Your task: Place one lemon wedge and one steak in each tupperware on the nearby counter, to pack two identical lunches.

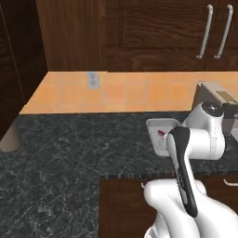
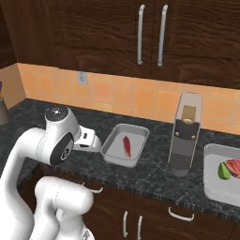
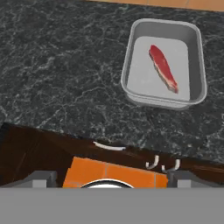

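Observation:
One light-grey tupperware (image 3: 131, 52) stands on the black speckled counter (image 3: 52, 70) and holds a single red steak (image 3: 163, 68). The same tupperware (image 2: 110, 149) with its steak (image 2: 126, 146) lies just right of my hand, and the arm partly hides this tupperware (image 1: 155, 128) in the left base view. A second tupperware (image 2: 211, 185) at the far right holds a green-yellow lemon wedge (image 2: 223, 171) and a red steak (image 2: 233, 166). My gripper (image 3: 111, 180) hangs over the counter's front edge, open, its fingertips (image 3: 41, 177) wide apart with nothing between them.
A tall grey-brown box appliance (image 2: 185, 136) stands between the two trays against the orange tiled wall. A brown vessel (image 1: 9, 137) sits at the counter's far left. Dark cabinets with silver handles (image 3: 109, 146) run below the counter edge, and upper cabinets (image 2: 150, 35) hang above.

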Motion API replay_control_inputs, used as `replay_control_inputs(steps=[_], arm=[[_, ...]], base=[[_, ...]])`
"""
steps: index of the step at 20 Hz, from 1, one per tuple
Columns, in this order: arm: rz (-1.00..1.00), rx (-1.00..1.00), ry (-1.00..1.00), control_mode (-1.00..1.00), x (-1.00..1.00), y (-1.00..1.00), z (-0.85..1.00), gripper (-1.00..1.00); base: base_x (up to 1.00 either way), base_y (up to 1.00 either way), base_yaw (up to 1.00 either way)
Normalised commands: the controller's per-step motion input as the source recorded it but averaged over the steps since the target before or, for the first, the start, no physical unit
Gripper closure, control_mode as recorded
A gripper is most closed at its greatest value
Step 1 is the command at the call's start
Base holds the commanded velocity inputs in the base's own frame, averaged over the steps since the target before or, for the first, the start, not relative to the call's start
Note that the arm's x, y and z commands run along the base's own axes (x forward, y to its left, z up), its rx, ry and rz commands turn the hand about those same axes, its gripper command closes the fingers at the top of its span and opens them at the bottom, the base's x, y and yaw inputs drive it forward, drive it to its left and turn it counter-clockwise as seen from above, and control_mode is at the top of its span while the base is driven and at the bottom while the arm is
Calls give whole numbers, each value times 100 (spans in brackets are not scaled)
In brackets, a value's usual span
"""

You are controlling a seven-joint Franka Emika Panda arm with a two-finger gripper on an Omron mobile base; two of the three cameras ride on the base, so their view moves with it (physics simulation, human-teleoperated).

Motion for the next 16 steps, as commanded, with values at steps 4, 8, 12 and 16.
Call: replay_control_inputs(steps=[4,8,12,16], arm=[[0,0,0,100,0,0,0,-100],[0,0,0,100,0,0,0,-100],[0,0,0,100,0,0,0,-100],[0,0,0,100,0,0,0,-100]], base=[[-69,-100,0],[-50,-100,0],[-77,-100,0],[-94,-100,0]])
